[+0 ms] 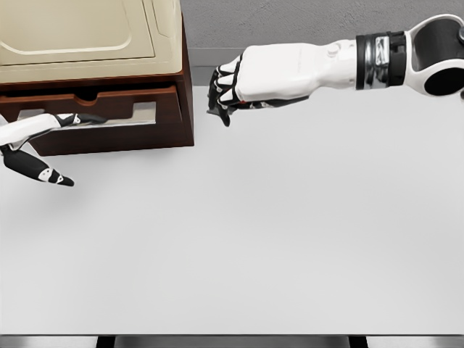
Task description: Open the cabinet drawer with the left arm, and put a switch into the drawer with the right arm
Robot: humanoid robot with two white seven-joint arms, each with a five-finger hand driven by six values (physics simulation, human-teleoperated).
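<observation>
A brown cabinet [185, 72] with a beige top stands at the upper left. Its drawer [116, 134] is pulled out a little, showing a thin dark gap of interior. My left hand [61, 148] comes in at the left edge, open, with its long fingers [76, 119] lying at the pale handle on the drawer's front and the thumb hanging below. Just right of the cabinet, my right hand [221, 98] hovers above the table, fingers curled on a dark switch [250, 104] with a small red mark. The palm hides most of the switch.
The white table [275, 232] spreads across the lower and right part of the view. A grey wall [290, 22] runs behind it. The table's front edge [232, 335] shows at the bottom.
</observation>
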